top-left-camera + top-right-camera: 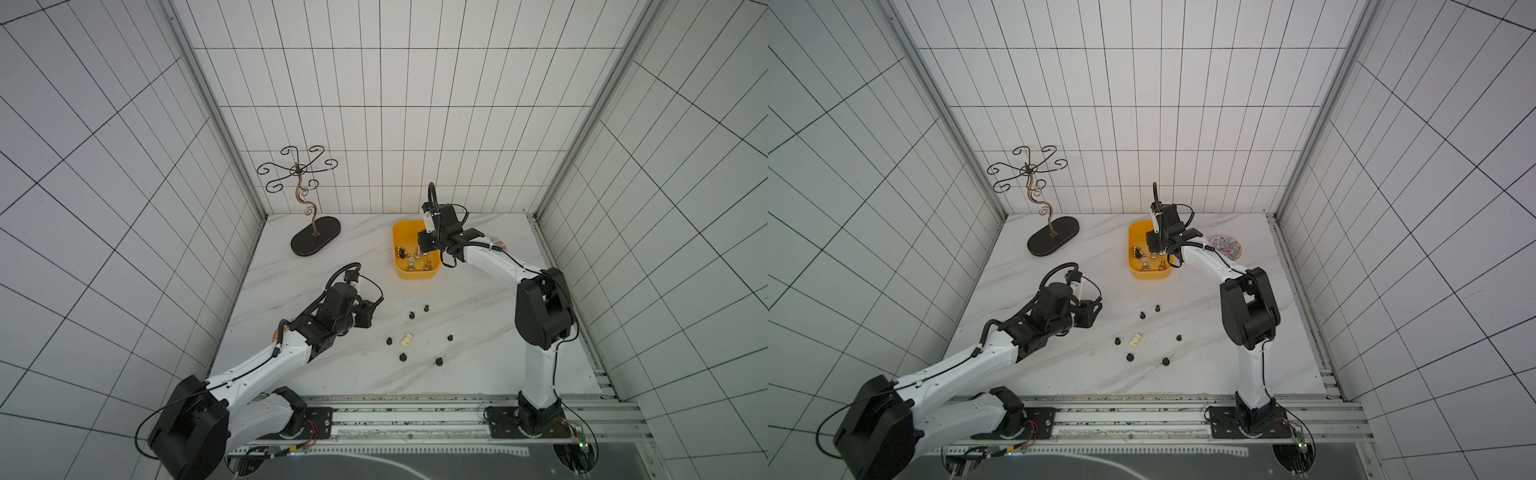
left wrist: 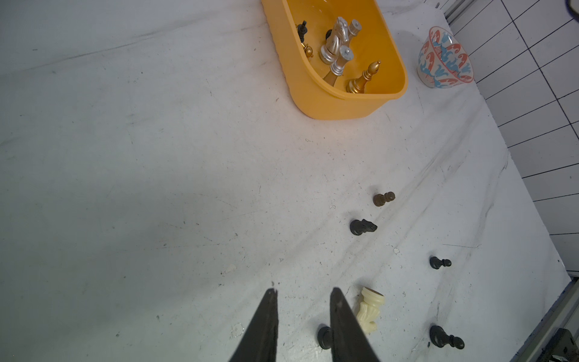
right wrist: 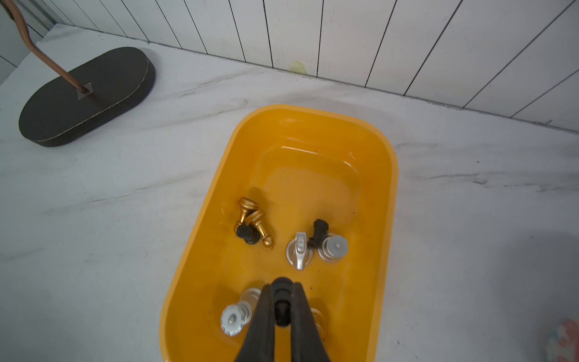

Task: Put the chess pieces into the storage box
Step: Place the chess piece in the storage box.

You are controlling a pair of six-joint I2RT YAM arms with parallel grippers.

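Observation:
The yellow-orange storage box (image 1: 415,274) (image 1: 1150,275) stands at the back of the marble table. Inside it lie several silver, gold and black chess pieces, among them a silver knight (image 3: 299,250). My right gripper (image 3: 282,286) (image 1: 420,249) hangs over the box's near end, shut on a small black pawn (image 3: 282,302). Several black pieces, a brown pawn (image 2: 383,199) and a cream-white piece (image 2: 369,308) (image 1: 406,340) lie loose on the table. My left gripper (image 2: 302,291) (image 1: 368,316) hovers left of them, open and empty. One of its fingers (image 2: 344,326) partly hides a black piece (image 2: 324,337).
A metal jewellery stand on a dark oval base (image 1: 316,241) (image 3: 84,97) stands at the back left. A red-and-blue patterned bowl (image 2: 445,58) (image 1: 1225,247) sits right of the box. Tiled walls close in three sides, and an aluminium rail (image 1: 415,409) runs along the front.

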